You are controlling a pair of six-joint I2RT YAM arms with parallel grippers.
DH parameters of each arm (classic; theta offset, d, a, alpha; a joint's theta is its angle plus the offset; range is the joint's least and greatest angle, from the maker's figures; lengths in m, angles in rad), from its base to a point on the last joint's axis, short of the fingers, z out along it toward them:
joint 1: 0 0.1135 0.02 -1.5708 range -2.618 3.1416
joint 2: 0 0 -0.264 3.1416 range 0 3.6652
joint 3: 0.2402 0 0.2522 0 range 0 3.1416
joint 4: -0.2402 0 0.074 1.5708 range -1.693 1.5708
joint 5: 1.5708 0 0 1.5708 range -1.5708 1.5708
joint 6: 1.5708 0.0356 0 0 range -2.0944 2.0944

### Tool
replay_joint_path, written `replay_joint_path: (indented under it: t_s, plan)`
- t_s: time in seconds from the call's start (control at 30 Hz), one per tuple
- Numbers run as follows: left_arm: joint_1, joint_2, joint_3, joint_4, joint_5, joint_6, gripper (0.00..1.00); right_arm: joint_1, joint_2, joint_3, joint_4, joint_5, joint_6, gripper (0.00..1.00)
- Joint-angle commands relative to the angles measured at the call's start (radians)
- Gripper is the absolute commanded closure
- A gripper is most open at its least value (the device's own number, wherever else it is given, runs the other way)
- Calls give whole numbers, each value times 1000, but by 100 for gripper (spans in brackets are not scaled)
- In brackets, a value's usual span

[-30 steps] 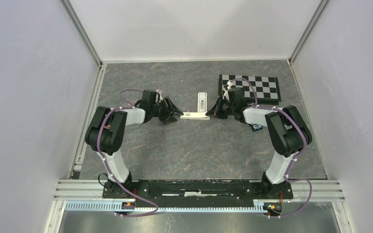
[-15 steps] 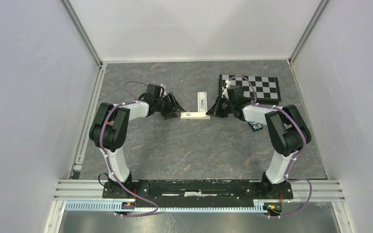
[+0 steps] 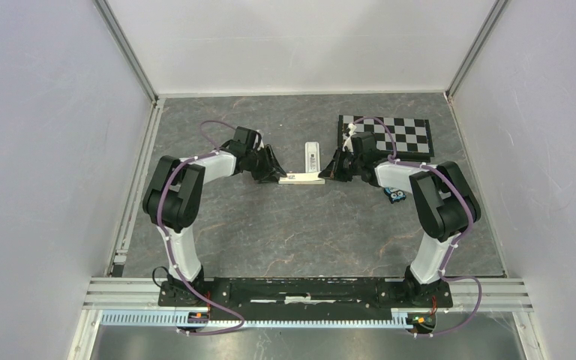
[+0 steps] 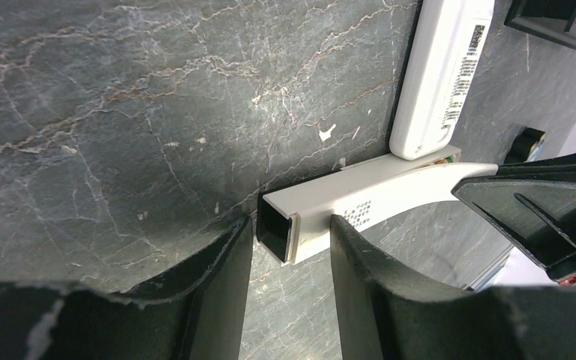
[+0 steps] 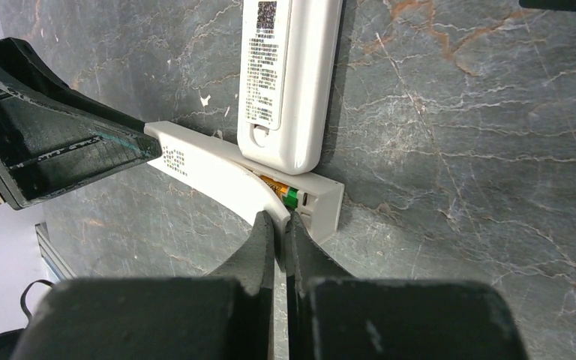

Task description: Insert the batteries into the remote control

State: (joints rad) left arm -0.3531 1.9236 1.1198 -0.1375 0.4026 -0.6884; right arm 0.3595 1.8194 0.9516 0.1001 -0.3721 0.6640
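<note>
Left pincer [image 4: 291, 226], part-open, straddles the white bar's [image 4: 367, 196] end, seemingly to steady it; my right pincer [image 5: 279, 219], shut, pinches its bent strip at the far end; remote control [image 5: 289, 82] lies back-up against the bar.

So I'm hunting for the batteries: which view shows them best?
Right wrist: a battery lies inside the open white bar, orange and green. No view shows loose ones.

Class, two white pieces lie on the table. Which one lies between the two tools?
The crosswise white piece, its ends at the left tool and right tool. The labelled white piece points away from both, toward the back wall.
</note>
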Motion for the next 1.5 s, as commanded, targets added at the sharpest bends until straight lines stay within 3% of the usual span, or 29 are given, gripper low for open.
replay_joint_path:
  t_s: [0.0, 0.23, 0.47, 0.63, 0.77, 0.93, 1.47]
  plan:
    - [-26, 68, 4, -191, -155, 109, 51, -26, 10, -20, -151, 155, -87, 99]
    - [-34, 82, 35, -276, -220, 156, 52, -40, -48, 1, -204, 157, -106, 65]
    - [-34, 94, 41, -284, -217, 163, 52, -62, -124, -52, -194, 187, -121, 53]
    - [-34, 96, 45, -284, -214, 173, 52, -61, -122, -59, -78, 85, -136, 41]
    - [-34, 98, 46, -283, -205, 173, 52, -49, -121, -41, -42, 59, -137, 40]
    - [-34, 97, 46, -283, -200, 173, 54, -14, -75, -3, -40, 61, -157, 50]
    - [-34, 102, 41, -272, -187, 167, 55, 43, 7, 60, -175, 272, -171, 62]
